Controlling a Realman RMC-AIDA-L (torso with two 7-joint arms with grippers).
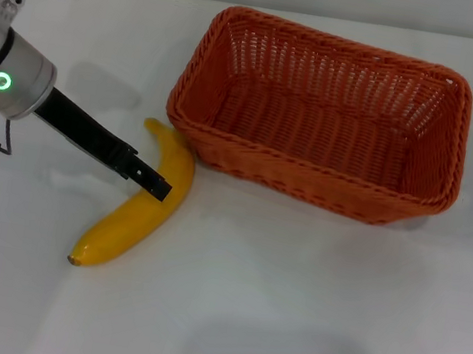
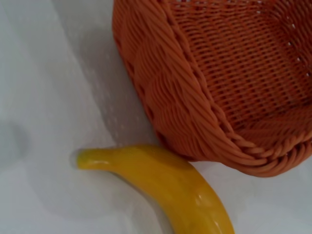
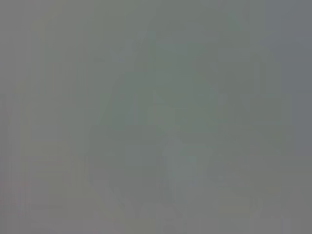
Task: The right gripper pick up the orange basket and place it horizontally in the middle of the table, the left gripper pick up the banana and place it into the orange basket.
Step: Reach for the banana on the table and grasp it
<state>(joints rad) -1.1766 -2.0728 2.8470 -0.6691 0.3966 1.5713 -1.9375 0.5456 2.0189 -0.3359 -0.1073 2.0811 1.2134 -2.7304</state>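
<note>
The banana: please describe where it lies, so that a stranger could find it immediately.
Find the big orange basket on the white table. By its front left corner lies the banana, under the left gripper. It alone is yellow, smooth and curved.

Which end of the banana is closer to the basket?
The tapered stem end of the banana, nearly at the orange basket near corner. The blunt end lies farther out on the table; the left gripper is over mid-banana.

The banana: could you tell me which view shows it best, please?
Head view: the whole banana shows, left gripper at its middle. The left wrist view cuts off one end; the right wrist view shows none of it.
</note>
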